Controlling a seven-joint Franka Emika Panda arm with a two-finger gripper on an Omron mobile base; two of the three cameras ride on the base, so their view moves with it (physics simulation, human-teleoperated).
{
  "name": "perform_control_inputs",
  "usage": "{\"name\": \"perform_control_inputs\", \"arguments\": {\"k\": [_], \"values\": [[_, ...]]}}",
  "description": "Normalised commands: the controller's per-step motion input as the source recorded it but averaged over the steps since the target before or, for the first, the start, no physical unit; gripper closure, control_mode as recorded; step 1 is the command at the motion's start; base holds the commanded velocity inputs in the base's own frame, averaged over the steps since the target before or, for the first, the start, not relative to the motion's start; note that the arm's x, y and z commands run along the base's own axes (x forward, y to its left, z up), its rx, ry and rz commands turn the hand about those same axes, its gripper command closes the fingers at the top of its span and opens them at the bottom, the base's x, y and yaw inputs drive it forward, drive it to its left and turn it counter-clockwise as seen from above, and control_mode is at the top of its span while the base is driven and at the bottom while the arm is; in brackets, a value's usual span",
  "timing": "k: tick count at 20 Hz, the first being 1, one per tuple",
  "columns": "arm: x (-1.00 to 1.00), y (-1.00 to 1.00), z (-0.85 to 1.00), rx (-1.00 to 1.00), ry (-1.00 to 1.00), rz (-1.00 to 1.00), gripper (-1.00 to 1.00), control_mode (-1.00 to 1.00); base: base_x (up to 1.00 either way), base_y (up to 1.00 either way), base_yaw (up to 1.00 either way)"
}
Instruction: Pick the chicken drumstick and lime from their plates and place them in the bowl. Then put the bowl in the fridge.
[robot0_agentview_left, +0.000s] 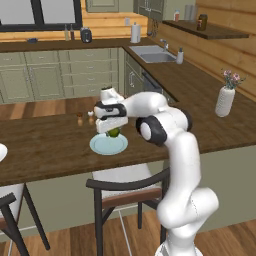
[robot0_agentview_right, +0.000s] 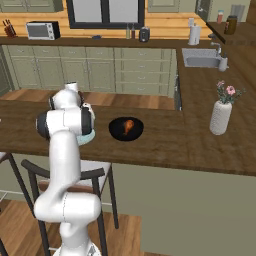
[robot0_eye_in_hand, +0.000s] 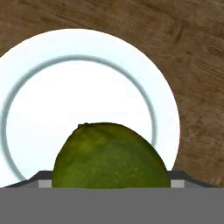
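Bare counter (robot0_agentview_left: 50, 145) lies open at nine o'clock of the pale plate (robot0_agentview_left: 100, 146); two small shakers (robot0_agentview_left: 80, 119) stand at eleven.

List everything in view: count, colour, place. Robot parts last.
lime: 1, yellow-green, between the end effector's fingertips over the pale plate
plate: 1, pale blue-white, on the wooden counter under the lime
bowl: 1, black, on the counter beside the plate
chicken drumstick: 1, orange-brown, inside the bowl
vase: 1, white with pink flowers, on the counter's right part
sink: 1, grey, in the far counter
microwave: 1, silver, back counter
chairs: 2, dark frames, below the counter
end effector: 1, white and dark, around the lime
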Motion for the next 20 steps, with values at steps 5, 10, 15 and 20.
{"name": "perform_control_inputs", "arguments": {"k": [5,10,15,20], "values": [[-0.28,-0.70,0.76,0.11,-0.33,-0.07,1.00,-1.00,0.00,0.00,0.00],[-0.52,-0.79,0.43,0.03,-0.30,-0.02,1.00,-1.00,0.00,0.00,0.00],[-0.01,-0.49,0.96,0.03,0.07,-0.10,1.00,-1.00,0.00,0.00,0.00],[0.05,-0.60,0.09,0.11,0.10,-0.07,1.00,-1.00,0.00,0.00,0.00]]}}
